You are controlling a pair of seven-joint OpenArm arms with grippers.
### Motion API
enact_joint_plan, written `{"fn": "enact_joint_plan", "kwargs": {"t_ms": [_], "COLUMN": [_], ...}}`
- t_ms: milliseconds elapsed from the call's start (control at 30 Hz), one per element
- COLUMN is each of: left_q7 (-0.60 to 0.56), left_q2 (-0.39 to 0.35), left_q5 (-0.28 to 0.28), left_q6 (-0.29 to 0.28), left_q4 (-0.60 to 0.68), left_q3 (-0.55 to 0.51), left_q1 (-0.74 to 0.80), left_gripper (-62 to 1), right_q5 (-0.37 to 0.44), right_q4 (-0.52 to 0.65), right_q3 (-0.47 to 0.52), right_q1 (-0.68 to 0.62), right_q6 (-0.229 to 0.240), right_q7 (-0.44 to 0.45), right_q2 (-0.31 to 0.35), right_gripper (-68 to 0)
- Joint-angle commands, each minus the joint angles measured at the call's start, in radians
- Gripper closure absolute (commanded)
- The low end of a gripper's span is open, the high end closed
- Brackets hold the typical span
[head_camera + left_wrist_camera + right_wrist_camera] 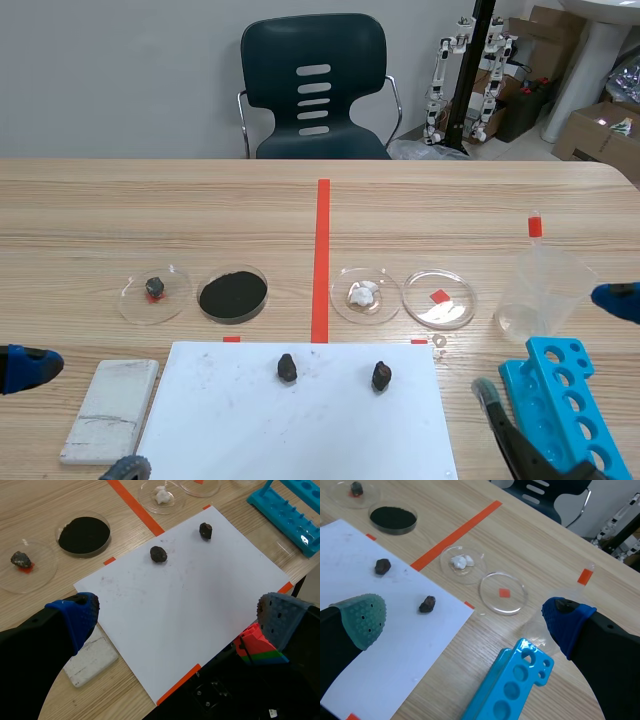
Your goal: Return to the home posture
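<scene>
Left pincer (177, 617): released, empty, raised at 8 o'clock of the white sheet (300, 430). Right pincer (465, 617): released, empty, at 4 o'clock, blue tube rack (560, 395) under it. Two dark stones (287, 367) lie on the sheet.

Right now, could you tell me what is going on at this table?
Nothing is being handled. The left gripper and the right gripper are both open and empty, raised over the near end of the table, either side of the white sheet. Two dark lumps lie loose on it; the dish of black powder, the beaker and the blue rack are not gripped either.
</scene>
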Motion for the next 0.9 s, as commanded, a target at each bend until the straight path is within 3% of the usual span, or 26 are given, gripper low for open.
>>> {"fn": "enact_joint_plan", "kwargs": {"t_ms": [0,200,500,867], "left_q7": [-0.011,-0.011,-0.011,-0.011], "left_q2": [0.007,0.007,0.007,0.007], "left_q5": [-0.011,-0.011,-0.011,-0.011], "left_q6": [0.002,0.002,0.002,0.002], "left_q4": [0.014,0.014,0.014,0.014], "left_q3": [-0.003,-0.003,-0.003,-0.003], "left_q1": [-0.003,-0.003,-0.003,-0.003], "left_gripper": [-62.3,-62.3,-62.3,-62.3], "right_q5": [0.006,0.01,0.097,0.069], "right_q4": [0.032,0.046,0.046,0.046], "right_q3": [0.004,0.015,0.146,0.187], "right_q1": [-0.014,-0.054,-0.058,-0.055], "right_q6": [0.012,0.042,0.251,0.34], "right_q7": [0.014,0.014,0.015,0.027], "right_q2": [0.016,0.016,0.016,0.016], "right_gripper": [-67.9,-67.9,-67.9,-67.9]}}
